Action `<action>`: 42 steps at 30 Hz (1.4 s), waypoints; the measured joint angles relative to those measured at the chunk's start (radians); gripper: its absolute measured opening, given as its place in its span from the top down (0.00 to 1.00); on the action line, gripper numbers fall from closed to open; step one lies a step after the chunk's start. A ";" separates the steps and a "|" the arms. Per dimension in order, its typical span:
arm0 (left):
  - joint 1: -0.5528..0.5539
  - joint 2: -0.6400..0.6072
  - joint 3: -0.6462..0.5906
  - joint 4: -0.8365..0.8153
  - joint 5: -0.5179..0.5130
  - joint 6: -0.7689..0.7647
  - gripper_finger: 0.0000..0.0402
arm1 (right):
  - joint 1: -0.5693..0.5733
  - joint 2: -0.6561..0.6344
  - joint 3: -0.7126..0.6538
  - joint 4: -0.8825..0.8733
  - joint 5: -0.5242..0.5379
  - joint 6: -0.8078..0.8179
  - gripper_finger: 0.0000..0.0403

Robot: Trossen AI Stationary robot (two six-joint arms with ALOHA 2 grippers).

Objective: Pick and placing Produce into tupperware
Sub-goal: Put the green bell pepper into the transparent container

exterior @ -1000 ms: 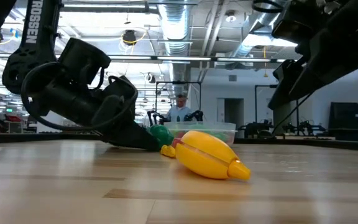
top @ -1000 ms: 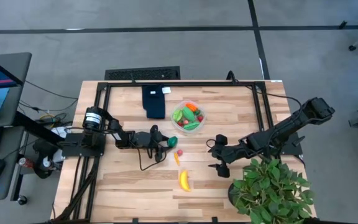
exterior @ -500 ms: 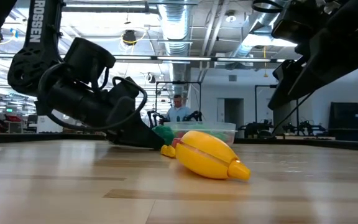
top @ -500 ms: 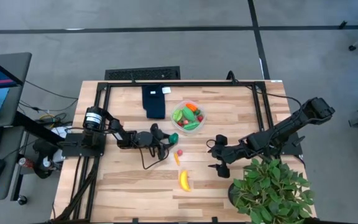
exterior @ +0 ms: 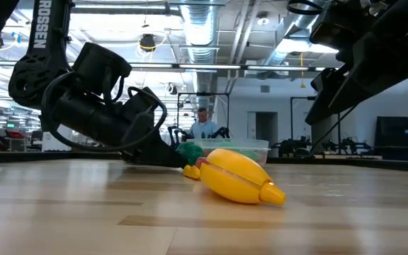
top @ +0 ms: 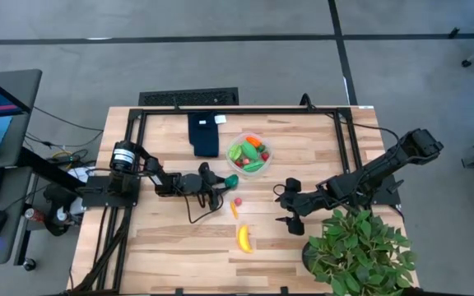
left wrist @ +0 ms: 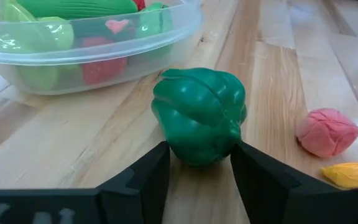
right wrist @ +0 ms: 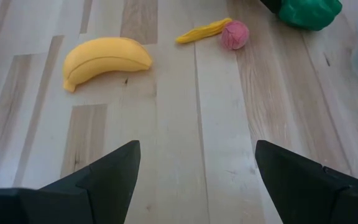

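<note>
A green toy pepper (left wrist: 197, 115) sits on the wooden table just in front of the clear tupperware (left wrist: 104, 50), which holds several produce pieces. My left gripper (left wrist: 199, 155) lies low over the table with its fingers on the pepper's two sides. A small red strawberry (top: 238, 201), a thin yellow piece (top: 234, 210) and a yellow banana (top: 243, 238) lie on the table nearer the front edge. My right gripper (top: 287, 204) hovers open to the right of them, above the table, holding nothing. My left gripper pinches the green pepper's lower flanks (left wrist: 166, 146) between its two fingers. The fingers come nearly level from the table's left side, slanting slightly down. The pepper sits upright with its base on the table.
A leafy potted plant (top: 360, 251) stands at the table's front right corner, close to my right arm. A dark blue folded cloth (top: 205, 134) lies left of the tupperware (top: 249, 154) at the far side. Black frame rails run along the table's edges.
My left gripper's wrist has risen a little while its fingers have pushed on along the table to the green pepper. The pepper stays on the table. My right arm has kept still.
</note>
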 joint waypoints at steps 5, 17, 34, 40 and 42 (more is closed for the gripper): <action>0.000 0.000 0.000 -0.023 0.002 0.000 0.58 | 0.000 0.000 0.000 0.000 0.000 0.000 0.22; 0.000 -0.002 0.018 -0.039 0.006 -0.018 0.32 | 0.000 0.000 0.000 0.001 0.000 0.000 0.22; 0.055 -0.001 0.105 -0.126 -0.043 0.010 0.19 | 0.000 0.000 0.000 0.001 -0.001 0.006 0.22; 0.069 -0.001 0.113 -0.128 -0.043 0.035 0.19 | 0.000 0.000 0.000 0.001 -0.001 0.006 0.22; 0.073 -0.001 0.113 -0.133 -0.043 0.034 0.19 | 0.000 0.000 0.000 0.001 -0.001 0.006 0.22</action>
